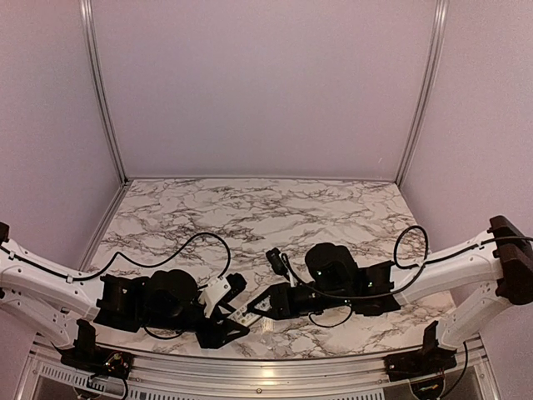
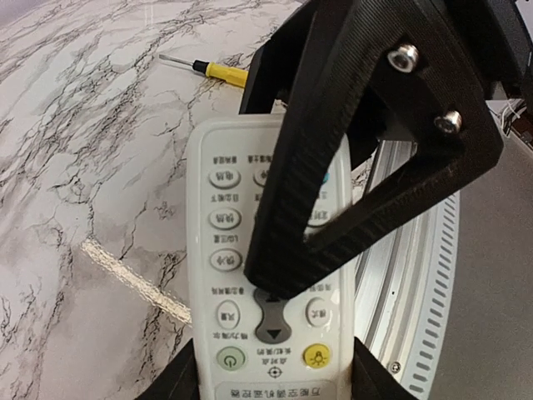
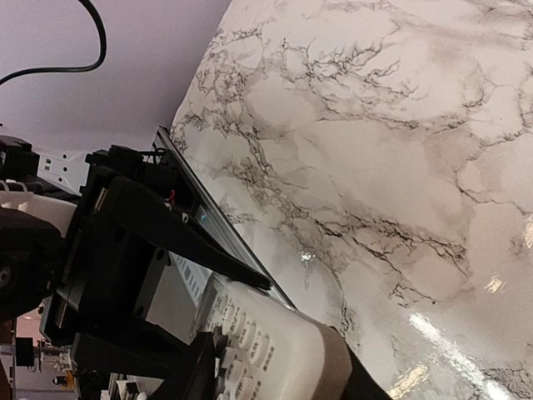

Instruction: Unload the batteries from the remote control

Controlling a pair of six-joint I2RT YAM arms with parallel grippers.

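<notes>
The remote control (image 2: 225, 250) is lifted near the table's front edge, its white buttoned front facing the left wrist camera. My left gripper (image 2: 275, 375) is shut on its lower end, one finger on each long side. My right gripper (image 3: 275, 371) is shut on the remote (image 3: 275, 333) too, and one of its black fingers (image 2: 333, 167) lies across the button face. In the top view the left gripper (image 1: 226, 307) and the right gripper (image 1: 262, 307) meet around the remote (image 1: 241, 315). The grey-beige back faces away. The batteries are hidden.
A yellow-handled screwdriver (image 2: 221, 72) lies on the marble table (image 1: 250, 208) beyond the remote. The aluminium front rail (image 2: 416, 275) runs just beside and below the grippers. Purple walls enclose the table on three sides.
</notes>
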